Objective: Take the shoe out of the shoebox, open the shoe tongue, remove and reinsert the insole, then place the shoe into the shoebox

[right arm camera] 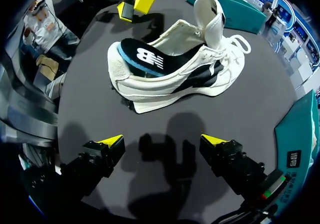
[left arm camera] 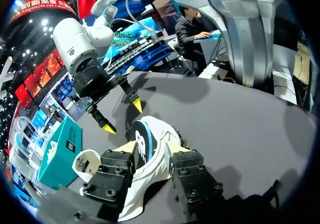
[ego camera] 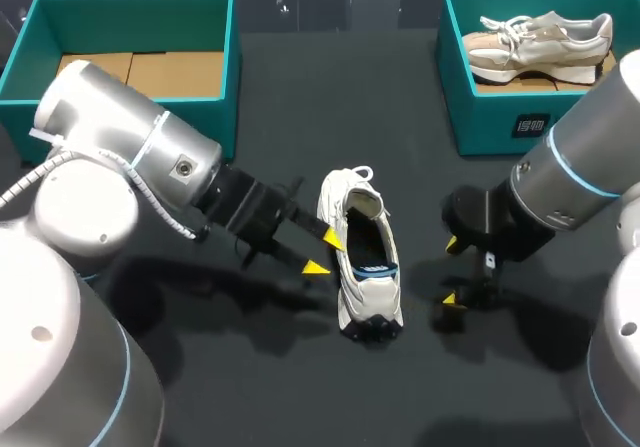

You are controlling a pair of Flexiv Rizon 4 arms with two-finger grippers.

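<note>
White sneaker [ego camera: 362,257] is lying on the bench [ego camera: 300,97], out of the teal shoebox [ego camera: 229,87], tongue lifted and insole [right arm camera: 142,58] sitting inside. Left claw [ego camera: 323,251] is gaping at its side and right claw [ego camera: 450,271] is gaping wide nearby. Reboxing is seemingly remaining.

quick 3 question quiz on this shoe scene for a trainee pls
1. True or false: the white shoe lies upside down.
2. Which holds a beige shoe? A: the teal box by the right arm. B: the teal box by the left arm. C: neither.
3. Fill in: the right hand is ___ (open or shut).

Key: 1 false; 2 A; 3 open.
</note>
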